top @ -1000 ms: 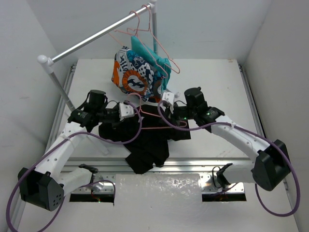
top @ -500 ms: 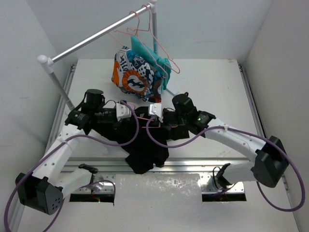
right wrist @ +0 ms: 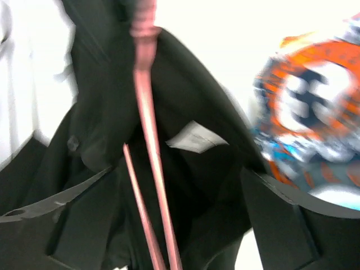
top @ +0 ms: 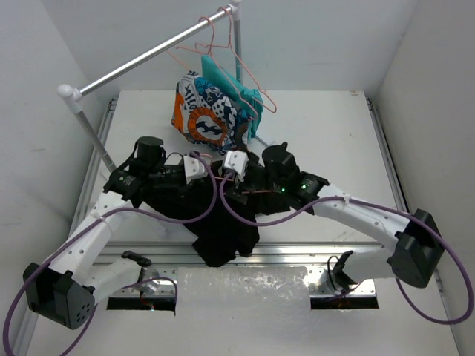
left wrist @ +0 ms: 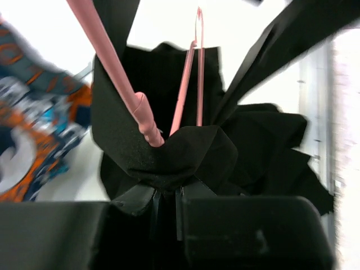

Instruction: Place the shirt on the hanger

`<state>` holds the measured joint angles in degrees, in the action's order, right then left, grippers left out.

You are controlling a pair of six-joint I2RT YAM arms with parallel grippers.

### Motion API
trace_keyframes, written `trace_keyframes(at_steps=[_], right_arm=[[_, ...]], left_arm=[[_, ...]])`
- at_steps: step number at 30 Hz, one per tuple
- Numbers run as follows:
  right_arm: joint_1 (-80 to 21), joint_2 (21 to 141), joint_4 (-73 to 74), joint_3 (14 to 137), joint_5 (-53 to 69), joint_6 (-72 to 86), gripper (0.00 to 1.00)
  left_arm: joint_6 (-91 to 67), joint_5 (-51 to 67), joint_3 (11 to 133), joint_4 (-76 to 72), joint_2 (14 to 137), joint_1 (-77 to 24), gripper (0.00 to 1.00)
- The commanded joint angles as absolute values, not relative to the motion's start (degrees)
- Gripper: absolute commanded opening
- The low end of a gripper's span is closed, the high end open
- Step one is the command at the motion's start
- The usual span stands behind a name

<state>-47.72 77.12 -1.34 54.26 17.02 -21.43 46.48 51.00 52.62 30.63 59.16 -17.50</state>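
Grips a bunched fold of the black shirt [left wrist: 169, 154] in the left fingers [left wrist: 167, 205], shut tight on the cloth. Just past those fingertips, meets the pink wire hanger [left wrist: 142, 112] rising out of the fold: a thick twisted stem slanting up to the left, two thin wires close together straight ahead. Holds the right fingers [top: 227, 170] wide apart, gripping nothing, with the hanger's stem and one thinner wire running through the gap between them, not pinched. Beyond the right fingers, inside the dark opening of the shirt, shows the small white neck label [right wrist: 197, 136], just right of the stem. Seen from above, sets both pairs of fingers close together, tip toward tip, over the upper part of the shirt, with the rest of the black cloth heaped on the desk [top: 326, 126] on the arm-base side of the fingers. On the far side of the fingers, has the orange, blue and white patterned garment [top: 202, 111] and, touching it, a teal garment [top: 231, 87], near a slanted rail [top: 148, 53] with spare pink hangers [top: 223, 48] hooked on it. Cannot tell how far the hanger's arms reach inside the shirt.
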Motion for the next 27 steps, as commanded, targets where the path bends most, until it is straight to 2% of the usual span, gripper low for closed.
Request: trace_keyframes(at_steps=[1,4,6,8,10,12,14,17,20,24,27], right_arm=[[-45.5,71.1,-12.5,51.4,5.2,-8.8,0.9],[-38.5,62.5,-16.5,44.7,6.6,6.8,0.96],[-32.3,55.3,-19.0,40.3,9.9,16.1,0.97],[-30.2,51.3,-22.2,33.7,9.8,19.5,0.97],[-28.7,47.6,-22.6,29.2,8.3,22.8,0.94],[-26.6,47.0,-21.7,27.5,7.9,26.3,0.82],[-24.9,48.2,-22.3,25.2,11.1,28.6,0.69],[-23.7,53.9,-28.5,22.6,19.4,32.2,0.64],[-23.7,61.4,-37.1,21.1,24.0,35.1,0.68],[-24.1,70.0,-48.6,21.0,27.9,37.1,0.77],[-24.8,75.0,-47.9,23.6,28.3,37.9,0.77]], left_arm=[[39.1,42.3,51.9,21.9,56.1,-17.6,0.0],[36.5,40.4,51.8,20.2,55.7,-17.6,0.0],[35.0,40.9,52.1,20.1,55.6,-17.6,0.0],[33.1,40.8,52.3,18.8,55.5,-17.6,0.0],[31.1,40.3,52.7,17.8,55.5,-17.6,0.0],[28.8,38.9,53.3,16.7,55.4,-17.7,0.0],[26.6,37.7,54.0,15.1,55.4,-17.6,0.0],[26.0,37.8,54.3,14.5,55.5,-17.6,0.0],[25.8,38.6,54.4,14.2,55.8,-17.6,0.0],[25.6,38.7,54.3,14.0,55.8,-17.6,0.0],[25.5,38.7,54.6,13.9,55.9,-17.7,0.0]])
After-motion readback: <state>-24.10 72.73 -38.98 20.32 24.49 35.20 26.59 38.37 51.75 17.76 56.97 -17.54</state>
